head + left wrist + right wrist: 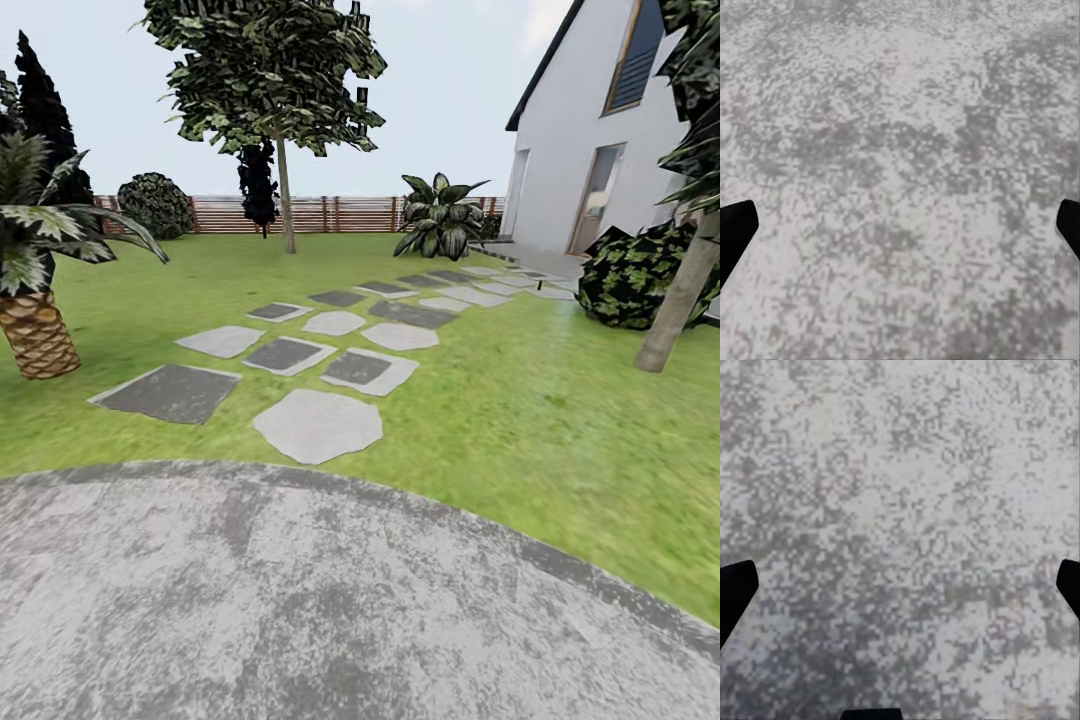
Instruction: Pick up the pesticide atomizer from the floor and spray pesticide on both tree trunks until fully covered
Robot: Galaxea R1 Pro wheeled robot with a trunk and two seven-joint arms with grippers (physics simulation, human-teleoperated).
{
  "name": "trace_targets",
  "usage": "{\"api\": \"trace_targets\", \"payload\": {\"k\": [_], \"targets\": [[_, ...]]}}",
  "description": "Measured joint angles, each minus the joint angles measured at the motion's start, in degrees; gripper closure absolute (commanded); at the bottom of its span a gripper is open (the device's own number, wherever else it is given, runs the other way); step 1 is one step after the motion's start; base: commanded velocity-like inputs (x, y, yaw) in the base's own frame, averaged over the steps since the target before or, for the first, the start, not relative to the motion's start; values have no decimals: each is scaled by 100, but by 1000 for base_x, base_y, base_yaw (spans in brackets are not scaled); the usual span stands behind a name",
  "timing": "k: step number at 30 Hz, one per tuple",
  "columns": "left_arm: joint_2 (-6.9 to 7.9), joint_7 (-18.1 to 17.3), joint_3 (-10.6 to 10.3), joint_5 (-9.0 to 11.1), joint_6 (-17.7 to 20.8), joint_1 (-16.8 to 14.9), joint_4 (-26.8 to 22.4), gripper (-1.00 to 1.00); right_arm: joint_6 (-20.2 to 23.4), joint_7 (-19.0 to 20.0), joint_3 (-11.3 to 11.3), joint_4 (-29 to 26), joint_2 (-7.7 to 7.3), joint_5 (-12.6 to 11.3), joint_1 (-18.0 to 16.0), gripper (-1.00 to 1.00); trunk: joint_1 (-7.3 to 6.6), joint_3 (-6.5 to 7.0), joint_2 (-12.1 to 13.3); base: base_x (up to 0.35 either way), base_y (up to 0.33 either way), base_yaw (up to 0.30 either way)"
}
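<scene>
Both the left gripper (900, 225) and the right gripper (900, 585) are wide open and empty over grey paving (300, 600). I do not see the atomizer. I should turn slowly and search the lawn (560, 420) toward the tree trunk (680, 300) at right.

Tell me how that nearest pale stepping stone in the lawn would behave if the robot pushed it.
The nearest pale stepping stone lies flat and flush in the lawn, so it would probably not slide, roll or tip. It looks like a rigid slab, likely heavy for its size. Its broad, thin shape offers no obvious edge to grip.
</scene>
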Motion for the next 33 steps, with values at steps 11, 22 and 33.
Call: {"api": "trace_targets", "payload": {"k": [11,22,33], "targets": [[0,0,0,0,0,0,0,-100,0,0,0,0,3,0,0,-100,0,0,0,339,0,0],[0,0,0,-5,-10,0,0,-100,0,0,0,0,0,0,0,-100,0,0,0,339,0,0],[0,0,0,-5,-9,0,-1,-100,0,0,0,0,0,0,0,-100,0,0,0,339,0,0]]}}
